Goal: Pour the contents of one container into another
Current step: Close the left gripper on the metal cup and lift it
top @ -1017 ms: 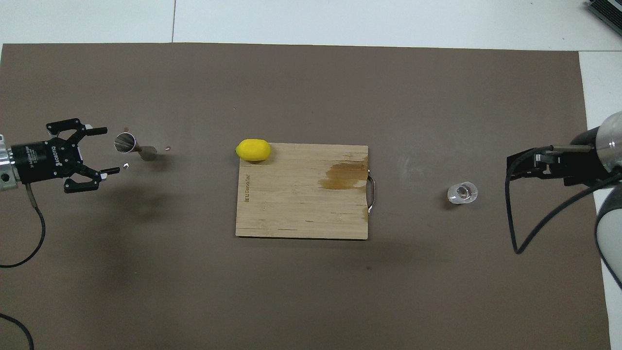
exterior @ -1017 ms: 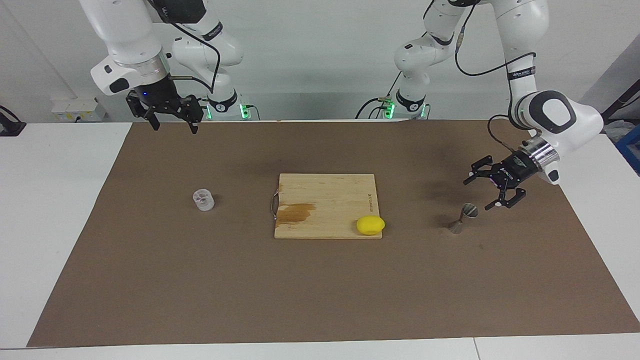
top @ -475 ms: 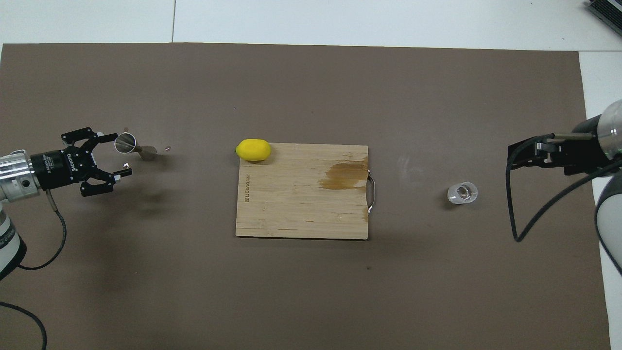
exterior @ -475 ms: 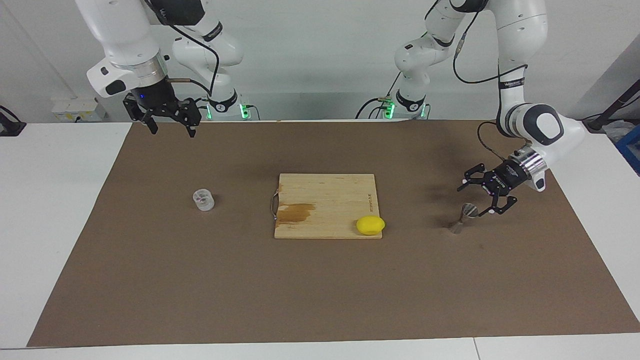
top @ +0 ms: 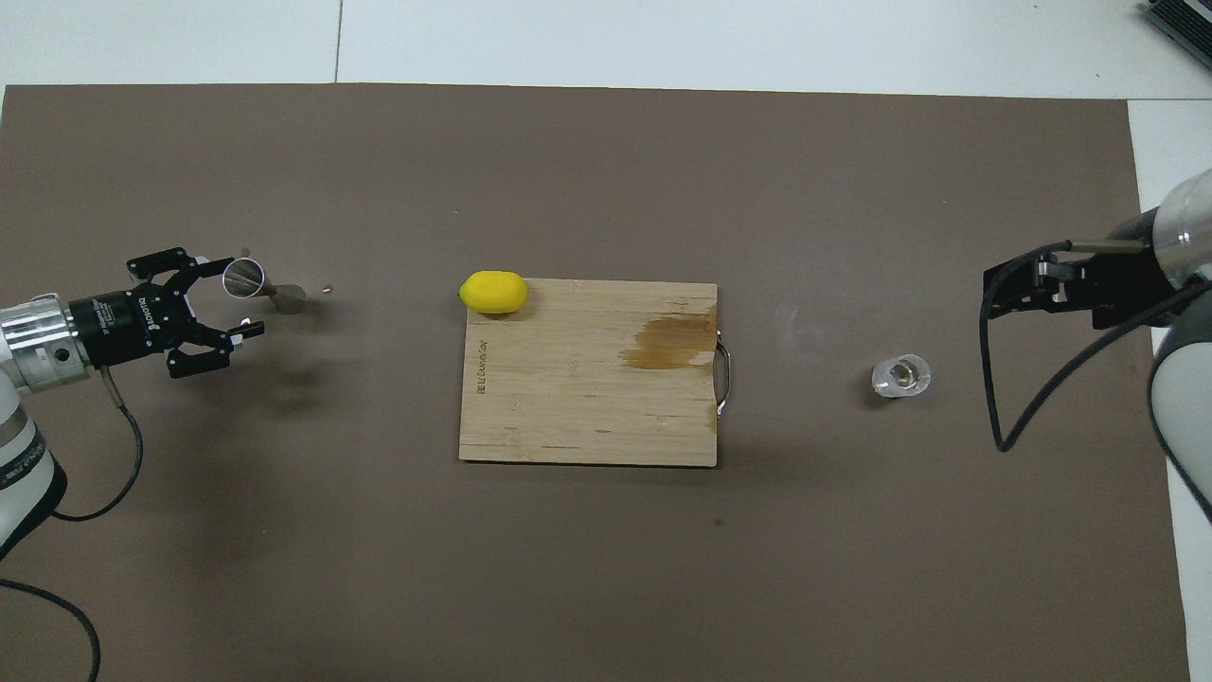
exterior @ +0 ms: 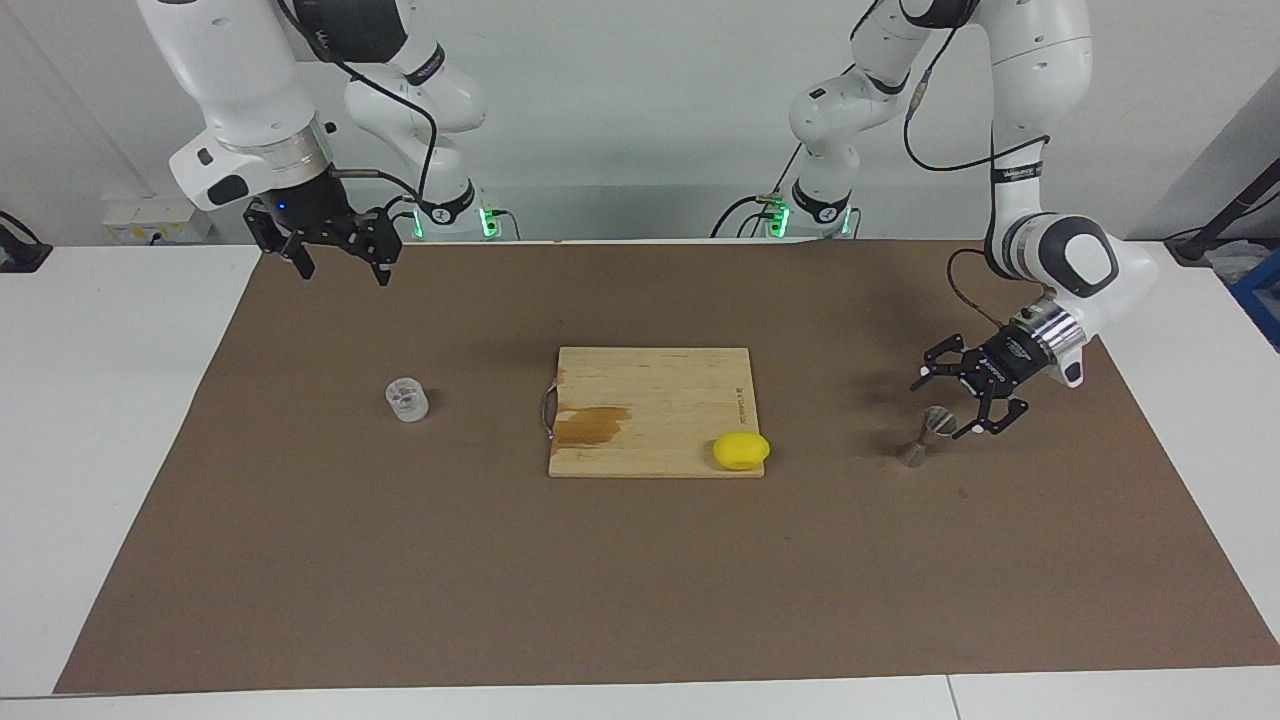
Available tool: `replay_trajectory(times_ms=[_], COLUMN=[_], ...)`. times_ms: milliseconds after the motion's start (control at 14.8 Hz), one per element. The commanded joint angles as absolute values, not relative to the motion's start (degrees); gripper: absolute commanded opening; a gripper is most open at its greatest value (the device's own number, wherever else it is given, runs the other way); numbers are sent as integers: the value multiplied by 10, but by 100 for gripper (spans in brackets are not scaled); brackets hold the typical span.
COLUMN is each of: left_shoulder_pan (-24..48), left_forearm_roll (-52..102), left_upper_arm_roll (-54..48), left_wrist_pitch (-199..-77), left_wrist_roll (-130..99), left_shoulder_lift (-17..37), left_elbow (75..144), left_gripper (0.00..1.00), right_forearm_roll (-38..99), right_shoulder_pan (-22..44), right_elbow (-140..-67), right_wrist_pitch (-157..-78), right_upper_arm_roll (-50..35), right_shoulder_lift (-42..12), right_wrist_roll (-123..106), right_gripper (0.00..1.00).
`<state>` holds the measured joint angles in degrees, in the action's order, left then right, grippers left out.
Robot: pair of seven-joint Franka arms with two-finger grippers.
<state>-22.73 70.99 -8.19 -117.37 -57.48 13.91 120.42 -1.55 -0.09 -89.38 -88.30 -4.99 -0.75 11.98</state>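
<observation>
Left hand [exterior: 943, 404] hangs low with fingers spread wide, empty, its tips on either side of the metal jigger [exterior: 924, 436] standing on the counter [exterior: 640, 600]. "ROBOTIQ" is printed on this hand's body. Right hand [exterior: 340, 258] waits, raised and spread open, above the counter's edge; the glass cup [exterior: 407, 399] stands well apart from it.

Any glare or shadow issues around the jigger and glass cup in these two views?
Facing view: the jigger is small and dim, with a soft shadow on the mat beside it; the left gripper hangs open next to it. Overhead view: the jigger's rim catches bright glare; the glass cup reads as a pale ring with a faint shadow. The right gripper waits, raised.
</observation>
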Motion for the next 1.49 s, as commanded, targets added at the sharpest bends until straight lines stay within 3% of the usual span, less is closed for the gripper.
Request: replay_trajectory(times_ms=[0, 542, 1288, 1424], left_shoulder_pan=[-219, -207, -209, -211], left_forearm_roll=[733, 765, 764, 764], left_upper_arm_roll=[-79, -80, -79, -79], left_wrist_pitch=[-1198, -1216, -1215, -1215], left_wrist_roll=[-577, -576, -577, -577], left_shoulder_lift=[138, 142, 142, 142], left_elbow=[1211, 1210, 1211, 1211], left_gripper=[96, 95, 83, 76], right_forearm_roll=[-24, -24, -24, -24], right_shoulder_pan=[-3, 11, 13, 13], right_elbow=[-882, -884, -884, -884], right_wrist_pitch=[-872, -875, -878, -877], right_upper_arm_roll=[-55, -58, -59, -59], right_shoulder_lift=[-12, -11, -11, -11], right_wrist_roll=[131, 132, 132, 132], right_gripper=[97, 97, 97, 97])
